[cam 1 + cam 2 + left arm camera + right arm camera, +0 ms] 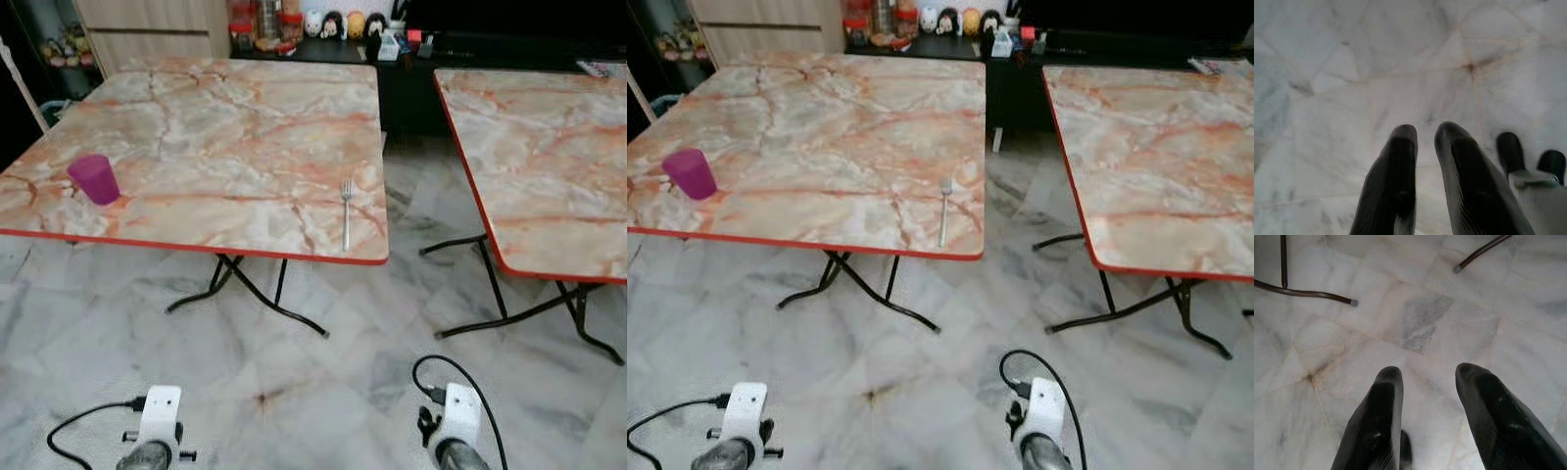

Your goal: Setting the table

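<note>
The marble-patterned table (206, 147) with its red edge stands ahead of and above both grippers, and a second table (549, 166) of the same kind stands ahead and off to the right-hand side; both arms hang low over the pale tiled floor (294, 362), well short of either top. The left gripper (1424, 139) points down at the tiles with its two black fingers nearly together and nothing between them. The right gripper (1425, 377) likewise points at the floor, its fingers spread apart and empty. On the nearer table, far forward and up from the left gripper, a purple cup (94, 179) stands upright near the table's left edge. It looks like light, stiff plastic, so I judge it easy to lift but easy to knock over, best pinched across its wall near the rim. Ahead of the right gripper, close to the table's front right corner, lies a metal fork (346, 211), thin, rigid and slippery, lying flat; the handle's middle looks the surest place to pinch it.
</note>
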